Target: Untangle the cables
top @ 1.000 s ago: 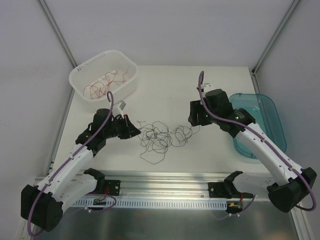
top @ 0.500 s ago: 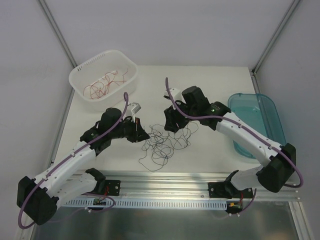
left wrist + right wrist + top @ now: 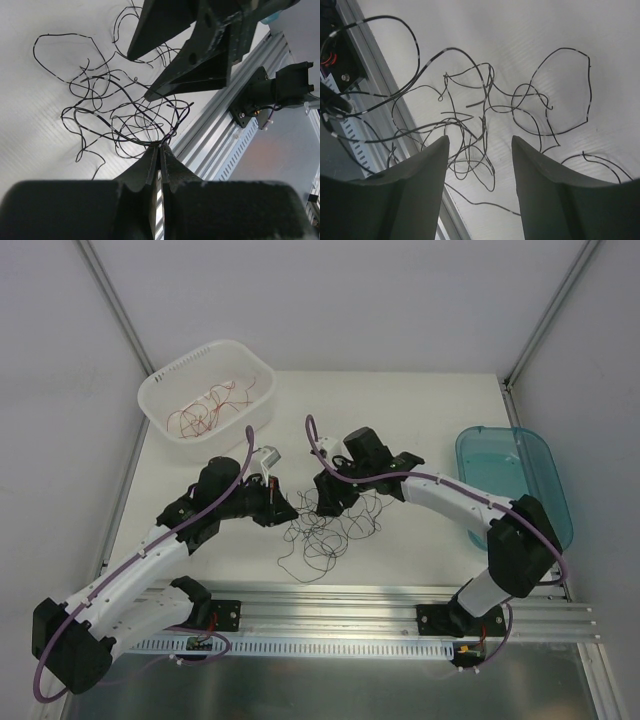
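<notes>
A loose tangle of thin black cables [image 3: 328, 528] lies on the white table between my two arms. My left gripper [image 3: 283, 511] sits at the tangle's left edge. In the left wrist view its jaws are pressed together [image 3: 161, 146] with several black strands pinched at the tips, and the rest of the cables [image 3: 115, 110] spread beyond. My right gripper [image 3: 325, 503] hovers over the tangle's upper part. Its fingers stand apart [image 3: 480, 142] with the cables [image 3: 470, 115] below them and nothing between them. Thin red cables [image 3: 205, 408] lie in the white basket.
A white perforated basket [image 3: 165, 380] stands at the back left. At the right edge of the table is a teal tray [image 3: 520, 455]. An aluminium rail [image 3: 330, 600] runs along the near edge, close to the tangle.
My right arm has swung left from beside the teal tray to over the tangle. My left gripper has moved a little to the right, still shut, and the tangle has bunched slightly.
</notes>
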Available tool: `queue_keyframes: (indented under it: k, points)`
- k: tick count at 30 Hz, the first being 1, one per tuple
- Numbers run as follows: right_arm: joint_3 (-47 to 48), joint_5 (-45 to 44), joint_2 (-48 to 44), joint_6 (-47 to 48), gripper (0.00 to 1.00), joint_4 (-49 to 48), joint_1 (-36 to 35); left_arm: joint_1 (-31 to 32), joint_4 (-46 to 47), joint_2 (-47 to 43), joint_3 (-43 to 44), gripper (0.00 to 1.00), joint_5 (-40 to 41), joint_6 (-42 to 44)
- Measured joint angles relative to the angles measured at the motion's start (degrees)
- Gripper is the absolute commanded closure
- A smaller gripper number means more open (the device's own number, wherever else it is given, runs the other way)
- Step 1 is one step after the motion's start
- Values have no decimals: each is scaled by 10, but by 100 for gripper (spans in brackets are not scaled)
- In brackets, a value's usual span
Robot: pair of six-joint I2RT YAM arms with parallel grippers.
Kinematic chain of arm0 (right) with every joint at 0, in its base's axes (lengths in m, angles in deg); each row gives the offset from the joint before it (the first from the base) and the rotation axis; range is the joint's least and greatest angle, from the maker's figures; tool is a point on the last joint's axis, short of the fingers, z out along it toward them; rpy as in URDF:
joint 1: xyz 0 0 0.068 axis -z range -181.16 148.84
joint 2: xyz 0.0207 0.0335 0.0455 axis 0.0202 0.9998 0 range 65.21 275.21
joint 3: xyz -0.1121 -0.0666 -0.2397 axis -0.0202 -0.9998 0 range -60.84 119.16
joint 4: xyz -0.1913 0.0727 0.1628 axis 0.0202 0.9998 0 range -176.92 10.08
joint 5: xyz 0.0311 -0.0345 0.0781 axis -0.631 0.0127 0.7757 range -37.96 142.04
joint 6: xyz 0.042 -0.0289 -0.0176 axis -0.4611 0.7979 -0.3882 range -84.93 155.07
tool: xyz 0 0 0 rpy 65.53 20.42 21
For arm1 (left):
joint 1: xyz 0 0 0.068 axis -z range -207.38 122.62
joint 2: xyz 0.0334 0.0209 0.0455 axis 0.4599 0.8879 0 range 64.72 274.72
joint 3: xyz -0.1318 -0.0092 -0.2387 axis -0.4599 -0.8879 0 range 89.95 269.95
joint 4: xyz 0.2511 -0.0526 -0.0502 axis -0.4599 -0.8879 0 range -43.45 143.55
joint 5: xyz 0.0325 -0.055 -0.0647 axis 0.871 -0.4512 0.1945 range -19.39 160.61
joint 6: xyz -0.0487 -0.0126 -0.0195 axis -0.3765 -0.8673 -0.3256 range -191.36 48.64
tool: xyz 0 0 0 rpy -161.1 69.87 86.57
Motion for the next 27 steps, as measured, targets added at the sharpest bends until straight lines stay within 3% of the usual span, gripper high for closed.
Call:
queue_keyframes:
  k: [4, 7, 10, 11, 12, 16, 21, 27]
  points:
    - [-8, 22, 28, -8, 43, -42, 0, 0, -2, 0, 0, 100, 0, 2]
    - [-9, 40, 40, -17, 50, -72, 0, 0, -5, 0, 0, 100, 1, 5]
    - [-10, 54, 44, -26, 80, -94, 0, 0, -11, 0, 0, 100, 11, 10]
    - [-11, 56, 44, -29, 95, -98, 0, 0, -12, -1, 0, 100, 19, 10]
    - [-12, 56, 44, -28, 99, -101, 0, 0, -14, -2, 0, 100, 30, 11]
    - [-46, 51, 13, -33, 99, -102, 8, 0, -31, -16, 0, 100, 106, 12]
    - [-57, -9, -110, -26, 99, -29, 30, 0, -72, -31, 2, 100, 222, 10]
    - [33, -102, -267, -19, 99, 53, 31, 0, -97, -40, 2, 100, 291, -8]
